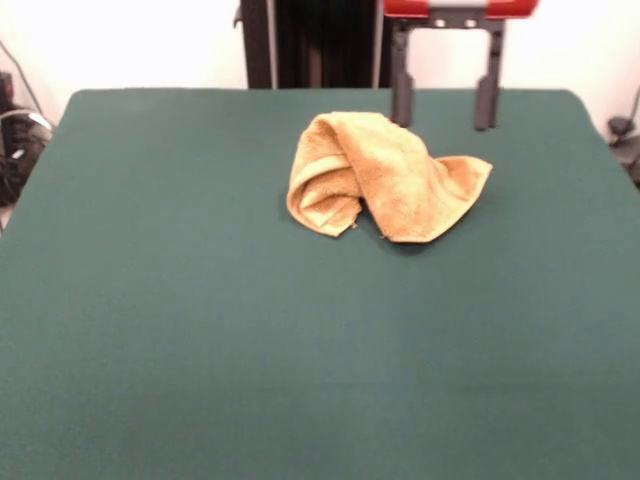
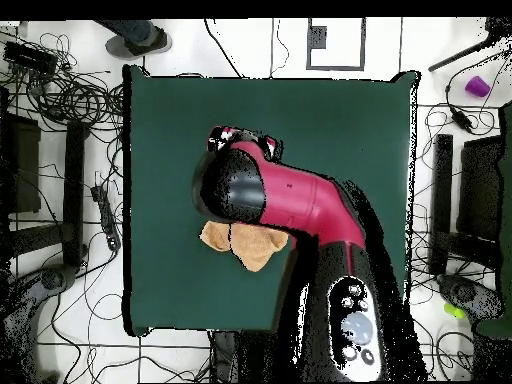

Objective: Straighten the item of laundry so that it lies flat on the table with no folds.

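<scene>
The item of laundry (image 1: pixel 390 175), a golden yellow-orange terry towel, lies crumpled in a bunched heap on the dark green table (image 1: pixel 150 300), a little beyond its middle. Its left part is rolled over on itself and a corner sticks out to the right. My gripper (image 1: pixel 444 120) hangs open above the table in front of the heap's right half, its two dark fingers (image 1: pixel 402 100) wide apart with nothing between them. In the overhead view the red arm (image 2: pixel 300 200) covers much of the towel (image 2: pixel 245 245); only its edge nearest the base shows on the table (image 2: pixel 340 120).
A black column (image 1: pixel 300 45) stands behind the table's far edge. Cables (image 2: pixel 70 100) litter the floor around the table, with dark stands (image 2: pixel 440 200) at both sides. A shoe (image 2: pixel 140 40) shows at the top left of the overhead view.
</scene>
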Robot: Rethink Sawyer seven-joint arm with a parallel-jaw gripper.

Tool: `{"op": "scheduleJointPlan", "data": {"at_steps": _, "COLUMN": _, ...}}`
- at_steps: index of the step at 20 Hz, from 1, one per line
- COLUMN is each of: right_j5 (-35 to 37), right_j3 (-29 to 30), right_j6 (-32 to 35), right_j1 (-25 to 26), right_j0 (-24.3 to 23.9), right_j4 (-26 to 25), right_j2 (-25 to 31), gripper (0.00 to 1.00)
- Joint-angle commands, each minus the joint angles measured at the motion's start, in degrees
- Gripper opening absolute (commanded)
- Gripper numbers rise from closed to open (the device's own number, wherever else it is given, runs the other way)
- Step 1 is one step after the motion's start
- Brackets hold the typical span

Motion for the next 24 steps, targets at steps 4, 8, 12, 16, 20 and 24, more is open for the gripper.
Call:
{"op": "scheduleJointPlan", "data": {"at_steps": 4, "right_j5": 4.85, "right_j3": 0.95, "right_j6": 11.54, "right_j1": 6.24, "right_j0": 1.96, "right_j4": 3.17, "right_j2": 2.25, "gripper": 1.0}}
{"op": "scheduleJointPlan", "data": {"at_steps": 8, "right_j5": 3.07, "right_j3": 0.67, "right_j6": 11.09, "right_j1": 8.03, "right_j0": 2.35, "right_j4": 2.28, "right_j2": 1.83, "gripper": 1.0}}
{"op": "scheduleJointPlan", "data": {"at_steps": 12, "right_j5": 0.34, "right_j3": 0.3, "right_j6": 11.09, "right_j1": 10.33, "right_j0": 2.71, "right_j4": 1.58, "right_j2": 1.4, "gripper": 1.0}}
{"op": "scheduleJointPlan", "data": {"at_steps": 16, "right_j5": 0.76, "right_j3": -1.24, "right_j6": 11.47, "right_j1": 11.68, "right_j0": 3.58, "right_j4": 2.03, "right_j2": 1.18, "gripper": 1.0}}
{"op": "scheduleJointPlan", "data": {"at_steps": 20, "right_j5": 2.11, "right_j3": -2.77, "right_j6": 11.57, "right_j1": 11.89, "right_j0": 4.07, "right_j4": 2.76, "right_j2": 1.23, "gripper": 1.0}}
{"op": "scheduleJointPlan", "data": {"at_steps": 24, "right_j5": 3.46, "right_j3": -2.34, "right_j6": 9.56, "right_j1": 10.55, "right_j0": 2.64, "right_j4": 3.02, "right_j2": 3.85, "gripper": 1.0}}
